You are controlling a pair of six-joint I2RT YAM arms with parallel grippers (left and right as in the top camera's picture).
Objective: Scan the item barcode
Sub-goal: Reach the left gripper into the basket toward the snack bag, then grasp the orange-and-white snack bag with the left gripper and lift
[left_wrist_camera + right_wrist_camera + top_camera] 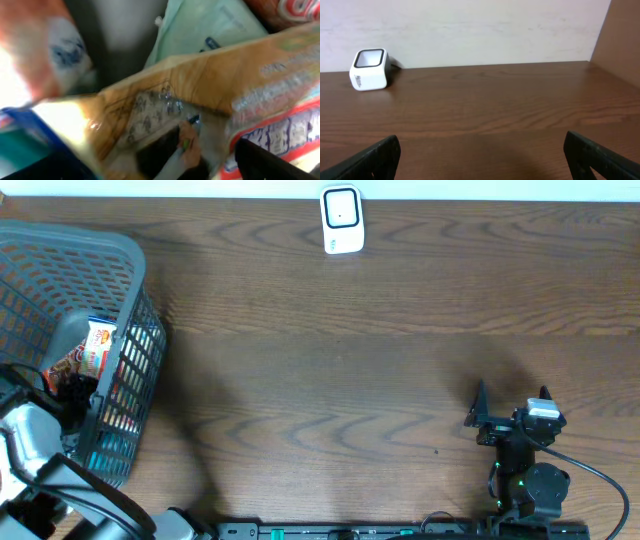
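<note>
From above, the left arm (35, 445) is dipped into the grey basket (125, 255) at the table's (350, 370) left edge, and I can't see its fingers among the packets. The left wrist camera fills that in. It's right down among the snack bags, all blurred, with a tan-orange packet (200, 90) lying slantwise across the middle, glossy and crinkled, with a printed panel I can't read. No barcode is legible.

The left gripper (150, 155) has its dark fingers (265, 160) wide apart at the bottom corners. The packet sits just beyond and between them, and I can't tell if they touch it.

The white scanner (341, 220) stands at the far edge, well apart from the basket. The right gripper (481, 145) hangs well above bare wood, its jaws spread and holding nothing.
</note>
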